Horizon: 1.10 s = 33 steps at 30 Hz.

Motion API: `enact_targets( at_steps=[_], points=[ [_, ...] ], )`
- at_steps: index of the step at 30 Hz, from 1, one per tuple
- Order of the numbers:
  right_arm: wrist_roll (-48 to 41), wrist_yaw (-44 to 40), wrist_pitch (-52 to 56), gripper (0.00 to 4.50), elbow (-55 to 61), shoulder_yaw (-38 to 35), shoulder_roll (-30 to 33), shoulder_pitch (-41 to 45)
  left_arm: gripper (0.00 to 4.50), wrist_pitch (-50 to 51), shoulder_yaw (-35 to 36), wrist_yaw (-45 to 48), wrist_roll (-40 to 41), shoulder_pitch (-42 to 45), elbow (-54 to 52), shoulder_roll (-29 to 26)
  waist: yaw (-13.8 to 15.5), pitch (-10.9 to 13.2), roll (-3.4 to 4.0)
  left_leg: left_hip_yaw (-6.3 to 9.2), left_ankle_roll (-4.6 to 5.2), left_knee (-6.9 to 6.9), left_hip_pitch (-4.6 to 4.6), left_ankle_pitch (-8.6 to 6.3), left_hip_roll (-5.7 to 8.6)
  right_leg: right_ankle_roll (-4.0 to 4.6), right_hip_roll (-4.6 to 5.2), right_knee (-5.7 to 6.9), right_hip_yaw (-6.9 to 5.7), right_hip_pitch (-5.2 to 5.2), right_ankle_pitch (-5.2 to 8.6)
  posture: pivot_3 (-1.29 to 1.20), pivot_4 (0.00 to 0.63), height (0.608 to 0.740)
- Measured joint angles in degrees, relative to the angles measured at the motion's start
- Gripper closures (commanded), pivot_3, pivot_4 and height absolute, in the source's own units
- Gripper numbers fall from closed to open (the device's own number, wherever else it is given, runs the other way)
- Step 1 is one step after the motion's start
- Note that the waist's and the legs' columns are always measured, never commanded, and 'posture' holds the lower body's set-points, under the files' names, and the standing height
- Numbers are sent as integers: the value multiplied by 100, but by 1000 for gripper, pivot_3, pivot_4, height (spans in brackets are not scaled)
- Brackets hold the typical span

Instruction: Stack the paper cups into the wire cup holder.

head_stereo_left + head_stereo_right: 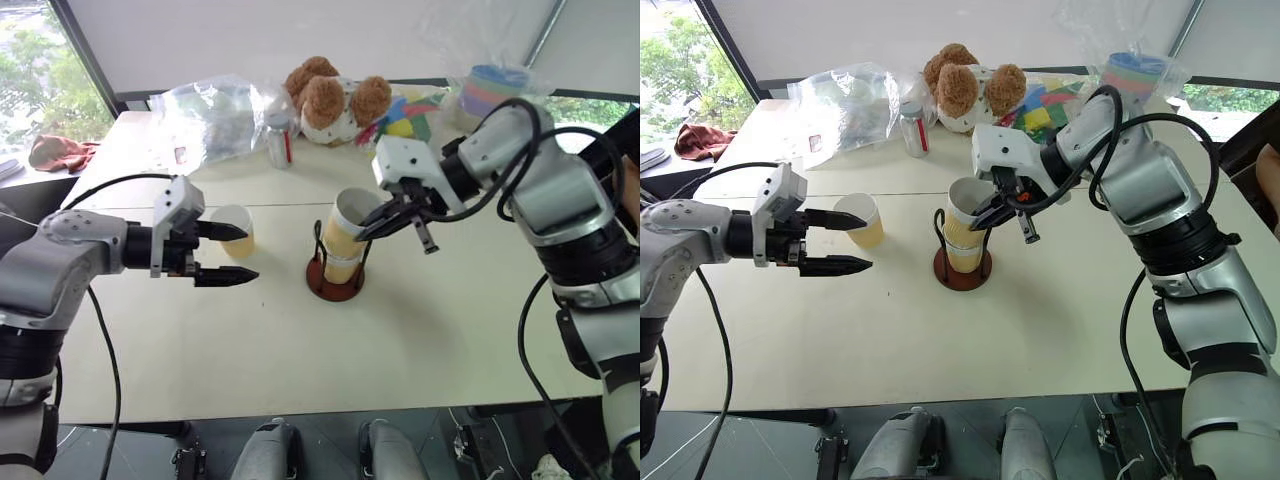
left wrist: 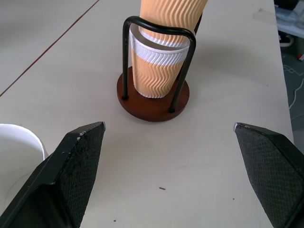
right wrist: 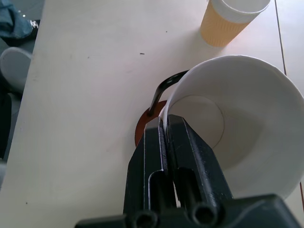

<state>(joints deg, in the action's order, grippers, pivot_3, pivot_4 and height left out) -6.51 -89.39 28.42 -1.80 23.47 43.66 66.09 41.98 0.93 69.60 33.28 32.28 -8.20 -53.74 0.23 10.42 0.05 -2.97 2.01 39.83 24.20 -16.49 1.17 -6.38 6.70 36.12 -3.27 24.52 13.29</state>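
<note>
The wire cup holder stands mid-table on its dark-red disc, with one paper cup seated upright between the black loops. A second paper cup leans tilted with its bottom in the seated cup's mouth. My right gripper is shut on this cup's white rim, one finger inside and one outside. A third paper cup stands on the table to the left of the holder, just behind my left gripper. That gripper hangs open and empty, pointing toward the holder.
At the back of the table are a silver can, a crumpled clear bag, a plush bear, coloured blocks and a wrapped pastel cup stack. A red cloth lies far left.
</note>
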Motion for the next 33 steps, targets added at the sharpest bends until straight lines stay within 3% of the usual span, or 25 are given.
enact_targets(
  at_steps=[1,2,3,8,14,18,22,29,33],
  points=[
    [39,-5,-42,4472,-45,37,-1,1,0,3,0,-1,0,1,-2,2,0,0,0,0,0,0,0,0,0,0,0,0,0,0,0,0,150,740],
    [75,-17,-86,3938,-87,65,-4,0,0,7,0,-3,0,2,-9,3,-1,0,0,0,0,0,0,0,0,0,0,0,0,0,0,0,150,740],
    [86,-31,-120,3704,-105,77,-6,1,0,16,0,-4,1,2,-26,5,0,0,0,0,0,0,0,0,0,0,0,0,0,0,0,0,150,740],
    [139,-17,-128,1099,-204,78,-94,63,0,27,2,-38,59,3,-85,9,-12,0,0,0,0,0,0,0,0,0,0,0,0,0,0,0,150,740],
    [17,321,90,1099,-419,-344,-186,423,0,-185,22,-211,-41,131,120,21,8,1,0,2,-1,-1,1,0,0,0,0,0,-1,1,0,0,150,740],
    [-1017,841,1155,1099,-181,-1795,-179,372,0,-968,53,-320,-671,372,725,-252,39,1,-1,0,-1,-4,2,0,0,0,2,-4,-4,0,0,0,150,740],
    [-2475,1948,2614,1099,1012,-3460,-643,-362,0,-1778,-163,-49,-1306,519,1359,-429,47,-6,-9,-2,-2,-15,-3,0,-1,0,4,-6,-10,-3,0,0,150,740],
    [-3590,3450,3631,1099,2680,-3971,-1035,-2013,0,-2713,-698,458,-2076,1268,2357,-300,50,-7,-11,-4,1,-10,-3,-1,2,0,6,-3,-8,-3,-1,0,150,740],
    [-3931,4053,3751,1099,3166,-4107,-1019,-2634,0,-3233,-1031,661,-2456,1723,3132,127,46,-7,-13,-6,12,-6,-3,-6,2,0,4,-3,-7,-6,-1,0,150,740]
  ],
)
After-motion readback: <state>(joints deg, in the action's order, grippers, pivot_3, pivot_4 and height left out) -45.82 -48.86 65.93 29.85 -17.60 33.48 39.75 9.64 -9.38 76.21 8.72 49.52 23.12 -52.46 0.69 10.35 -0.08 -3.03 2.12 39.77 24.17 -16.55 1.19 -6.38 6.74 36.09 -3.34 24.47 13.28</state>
